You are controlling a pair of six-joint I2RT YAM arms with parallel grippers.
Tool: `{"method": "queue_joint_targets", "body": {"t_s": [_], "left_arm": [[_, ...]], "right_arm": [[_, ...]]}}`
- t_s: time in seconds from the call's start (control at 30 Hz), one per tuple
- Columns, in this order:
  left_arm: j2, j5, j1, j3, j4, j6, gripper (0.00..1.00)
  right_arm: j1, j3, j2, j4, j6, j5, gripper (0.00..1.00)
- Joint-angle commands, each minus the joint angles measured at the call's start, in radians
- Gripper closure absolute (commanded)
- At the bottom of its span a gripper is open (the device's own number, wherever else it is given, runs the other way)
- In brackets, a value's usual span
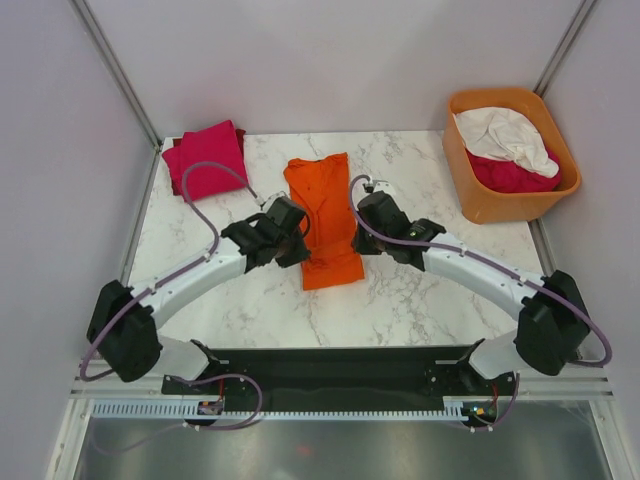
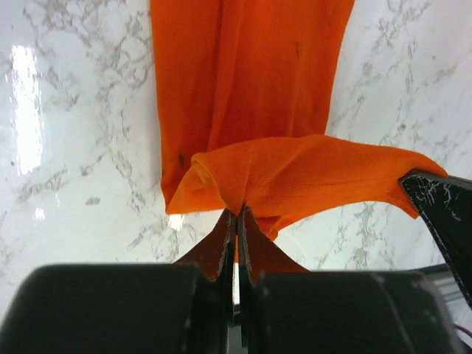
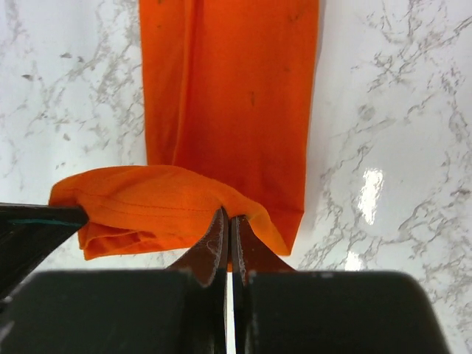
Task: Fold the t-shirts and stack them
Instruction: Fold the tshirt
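Note:
The bright orange t-shirt (image 1: 322, 200) lies mid-table as a long narrow strip running away from the arms. Its near end is lifted and curls back over the strip. My left gripper (image 1: 298, 243) is shut on the left corner of that end; the wrist view has the orange t-shirt (image 2: 251, 88) pinched at the left gripper (image 2: 237, 212). My right gripper (image 1: 360, 232) is shut on the right corner, where the orange t-shirt (image 3: 228, 88) bunches at the right gripper (image 3: 227, 215). A folded magenta-pink t-shirt (image 1: 207, 158) rests at the back left.
A rigid orange tub (image 1: 560, 185) stands at the back right, holding a crumpled white t-shirt (image 1: 505, 135) over a crimson one (image 1: 515, 175). Grey walls close the table's sides and back. Bare marble (image 1: 400, 300) lies in front of the strip.

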Motion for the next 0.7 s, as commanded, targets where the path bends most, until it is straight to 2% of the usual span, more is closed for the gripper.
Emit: {"method": "queue_joint_targets", "body": {"t_s": [0.0, 0.47, 0.67], "left_arm": [[0.102, 0.036, 0.059, 0.106, -0.004, 0.129, 0.98], [0.357, 0.077, 0.191, 0.323, 0.005, 0.226, 0.98], [0.488, 0.106, 0.22, 0.399, 0.005, 0.219, 0.98]], "right_arm": [[-0.039, 0.074, 0.078, 0.01, -0.065, -0.004, 1.0], [-0.145, 0.303, 0.359, 0.034, -0.095, -0.116, 1.0], [-0.174, 0.403, 0.474, 0.018, -0.081, -0.092, 1.0]]}}
